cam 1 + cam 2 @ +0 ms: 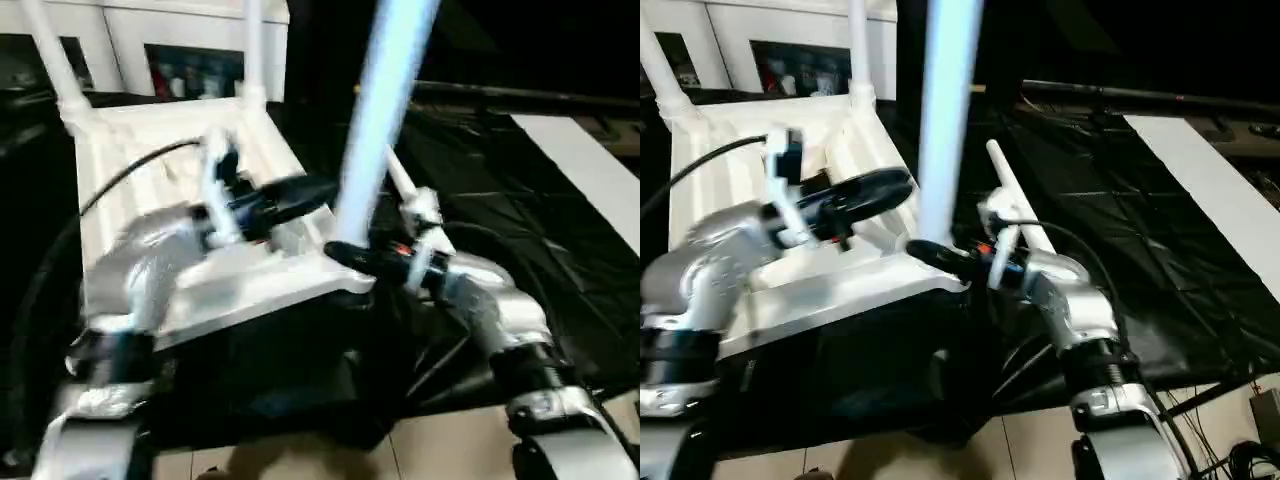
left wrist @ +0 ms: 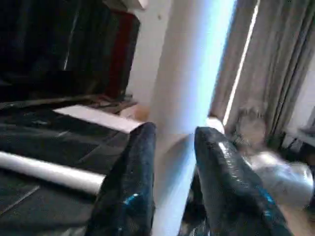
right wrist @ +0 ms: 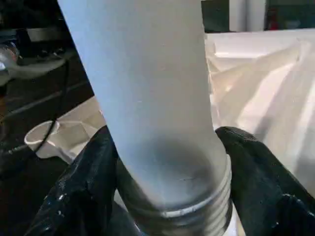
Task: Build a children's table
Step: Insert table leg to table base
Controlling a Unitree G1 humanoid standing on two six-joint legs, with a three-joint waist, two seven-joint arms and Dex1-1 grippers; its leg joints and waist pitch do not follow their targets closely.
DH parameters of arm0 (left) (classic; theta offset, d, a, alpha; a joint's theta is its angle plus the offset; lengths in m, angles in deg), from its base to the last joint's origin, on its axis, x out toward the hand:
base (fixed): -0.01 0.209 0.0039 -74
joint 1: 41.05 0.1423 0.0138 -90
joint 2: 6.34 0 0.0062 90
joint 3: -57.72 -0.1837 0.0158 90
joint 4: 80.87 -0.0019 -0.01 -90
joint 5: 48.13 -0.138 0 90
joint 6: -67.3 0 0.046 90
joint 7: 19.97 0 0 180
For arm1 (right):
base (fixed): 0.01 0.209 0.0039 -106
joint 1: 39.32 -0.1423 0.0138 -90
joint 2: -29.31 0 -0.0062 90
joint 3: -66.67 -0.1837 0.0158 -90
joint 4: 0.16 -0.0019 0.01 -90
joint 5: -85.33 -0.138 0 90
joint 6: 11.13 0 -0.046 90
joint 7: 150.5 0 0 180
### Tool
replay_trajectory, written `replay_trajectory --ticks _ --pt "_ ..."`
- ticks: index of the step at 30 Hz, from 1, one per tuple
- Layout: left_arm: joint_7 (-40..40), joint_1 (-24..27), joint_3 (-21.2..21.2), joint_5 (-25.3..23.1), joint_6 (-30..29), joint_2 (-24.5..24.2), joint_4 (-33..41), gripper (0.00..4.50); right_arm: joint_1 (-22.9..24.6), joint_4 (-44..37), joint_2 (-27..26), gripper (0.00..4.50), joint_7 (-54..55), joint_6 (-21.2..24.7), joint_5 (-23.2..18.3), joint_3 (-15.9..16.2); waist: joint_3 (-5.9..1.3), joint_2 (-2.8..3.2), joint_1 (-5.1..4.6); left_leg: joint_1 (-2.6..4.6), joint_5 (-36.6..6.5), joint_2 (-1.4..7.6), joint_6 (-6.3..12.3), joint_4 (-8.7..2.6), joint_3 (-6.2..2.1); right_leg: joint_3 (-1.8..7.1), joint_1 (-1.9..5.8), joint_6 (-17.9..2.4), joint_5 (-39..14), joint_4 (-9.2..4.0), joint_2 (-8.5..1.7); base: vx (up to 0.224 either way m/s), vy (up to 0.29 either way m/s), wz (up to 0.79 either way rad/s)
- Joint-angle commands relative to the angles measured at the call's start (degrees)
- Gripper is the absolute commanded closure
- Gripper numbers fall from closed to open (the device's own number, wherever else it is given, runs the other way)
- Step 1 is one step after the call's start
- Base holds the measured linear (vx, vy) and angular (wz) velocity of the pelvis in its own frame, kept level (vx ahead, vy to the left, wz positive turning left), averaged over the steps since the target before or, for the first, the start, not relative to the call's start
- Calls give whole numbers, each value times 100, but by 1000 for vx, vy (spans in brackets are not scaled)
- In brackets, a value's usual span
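Tabletop (image 1: 830,270) lay upside down, ribbed side up, on black-covered worktop (image 1: 1110,200), near its front left corner. Two legs (image 1: 858,60) stood at the tabletop's far corners. A third leg (image 1: 948,110) was held upright just above the near right corner socket (threaded end visible in right wrist view). A loose leg (image 2: 49,171) lay on the black cover. Right gripper (image 3: 162,196) clamped the upright leg's base. Left gripper (image 2: 172,147) straddled that leg, fingers (image 2: 140,167) narrowly apart; grip unclear.

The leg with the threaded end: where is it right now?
The leg is held upright just above the near right corner of the upturned tabletop, its threaded end between the right gripper fingers.
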Motion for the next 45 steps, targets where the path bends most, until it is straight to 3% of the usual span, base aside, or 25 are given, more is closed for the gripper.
replay_trajectory --ticks 1,6,7,10,14,15,17,18,22,26,27,29,32,36,39,45 --pt "-209 -152 -122 -46 -77 91 -167 266 -49 -300 17 180 14 94 43 58 -420 153 9 25 859 47 328 -271 17 274 374 -1647 2622 -216 -432 0 0 0" --pt "-268 -249 -150 48 -109 391 -217 221 45 -610 -31 181 88 307 -25 131 -432 158 20 11 856 50 272 -270 7 267 404 -1637 2782 -205 -435 0 0 0" --pt "-235 -249 -133 162 -189 409 -116 217 2 -578 -25 181 119 330 12 149 -430 235 32 11 820 47 254 -272 -2 266 393 -1641 2796 -196 -440 0 0 0" --pt "-157 -251 -143 292 -297 345 0 190 -82 -531 3 181 153 357 81 201 -423 193 23 4 693 45 219 -278 4 265 407 -1647 2696 -215 -435 0 0 0" --pt "78 -240 -430 -124 142 130 -59 163 -249 -382 315 181 55 1081 298 485 -418 211 8 7 704 40 210 -287 -15 258 419 -1557 2518 -228 -413 0 0 0" --pt "8 -255 -452 -248 276 116 -92 146 -255 -426 392 181 -72 1269 243 528 -418 285 21 8 738 40 179 -282 -23 258 407 -1523 2543 -220 -430 0 0 0" --pt "-41 -250 -435 -304 347 123 -90 134 -238 -525 480 181 -212 1458 173 571 -425 233 10 4 697 45 209 -281 -18 259 423 -1533 2640 -224 -420 0 0 0" --pt "26 -196 -505 -335 340 98 -11 134 -210 -574 547 182 -188 1486 250 623 -431 277 37 2 711 50 202 -272 -14 261 412 -1558 2728 -208 -434 0 0 0" --pt "-11 -169 -575 -381 360 94 9 134 -158 -647 614 182 -131 1451 368 713 -436 257 50 3 763 44 160 -266 -7 257 412 -1577 2828 -196 -420 0 0 0" --pt "-547 -458 -169 -104 267 339 -378 169 -20 -868 637 182 -84 1525 311 742 -443 257 65 -3 711 34 156 -255 -2 265 425 -1586 2865 -200 -422 0 0 0" --pt "-638 -514 -39 50 97 398 -417 173 12 -907 622 182 -65 1528 312 740 -441 277 72 -1 659 29 118 -251 5 268 419 -1610 2825 -198 -418 0 0 0" --pt "-793 -587 233 514 -510 513 -438 196 35 -954 582 182 13 1519 317 719 -440 262 78 -5 608 33 85 -255 -4 259 418 -1667 2779 -206 -418 0 0 0" --pt "-893 -593 375 783 -836 579 -401 218 29 -994 520 182 116 1508 301 680 -433 270 70 -9 597 27 89 -257 -4 260 418 -1688 2744 -210 -411 0 0 0" --pt "-1099 -612 351 652 -875 504 -360 244 -31 -1043 483 183 176 1520 269 589 -427 281 73 -11 546 36 160 -261 -7 261 417 -1646 2573 -229 -422 0 0 0" --pt "-1255 -616 364 602 -897 483 -302 250 -46 -1032 464 183 182 1511 235 555 -430 265 80 -12 620 47 179 -258 -10 261 418 -1634 2560 -216 -431 0 0 0" --pt "-1579 -682 396 563 -986 462 -150 257 -44 -1155 322 183 392 1393 140 396 -426 289 70 -14 628 52 158 -256 -11 259 403 -1619 2509 -219 -437 0 0 0"
